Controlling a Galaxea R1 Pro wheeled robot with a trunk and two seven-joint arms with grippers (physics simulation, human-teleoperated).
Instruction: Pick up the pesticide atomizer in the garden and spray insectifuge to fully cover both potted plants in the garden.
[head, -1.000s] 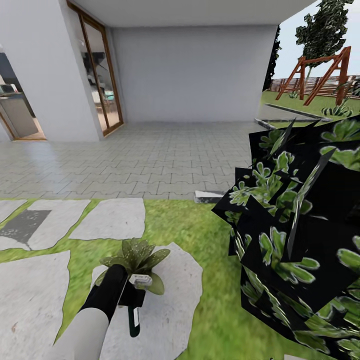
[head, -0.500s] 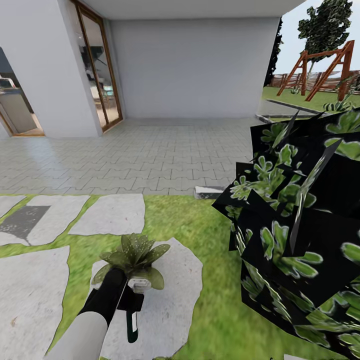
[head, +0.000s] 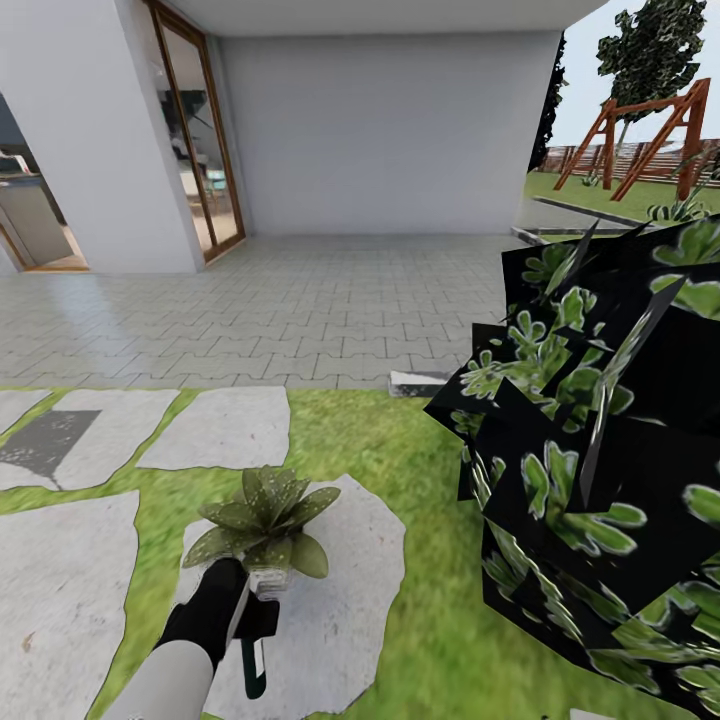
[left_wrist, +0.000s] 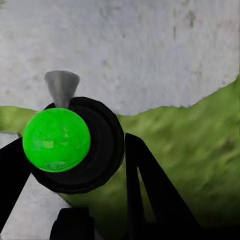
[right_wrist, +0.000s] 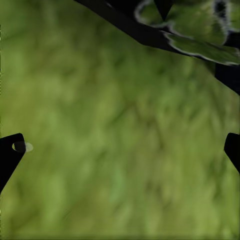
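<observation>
One potted plant (head: 265, 518), a low rosette of pointed green leaves in a small grey pot, stands on a pale stepping stone (head: 345, 600) in the garden lawn. Just in front of it, my left gripper (head: 250, 615) is shut on the pesticide atomizer (head: 254, 668), whose dark body hangs below the fingers. In the left wrist view the pesticide atomizer (left_wrist: 75, 145) shows a bright green round cap and a grey cone nozzle (left_wrist: 61, 87), between my black fingers (left_wrist: 147, 185). My right gripper (right_wrist: 120, 150) is open over bare grass, its tips far apart.
A big dark shrub (head: 590, 460) with striped leaves rises close on the right. Several grey stepping stones (head: 60, 580) lie in the grass at the left. Beyond the lawn are a paved terrace (head: 280, 320), the house wall, glass doors (head: 195, 150) and a wooden swing frame (head: 640, 140).
My left arm has drawn back toward me with the atomizer, so the plant's leaves and pot now show clear of the gripper. The head camera shifted slightly.
</observation>
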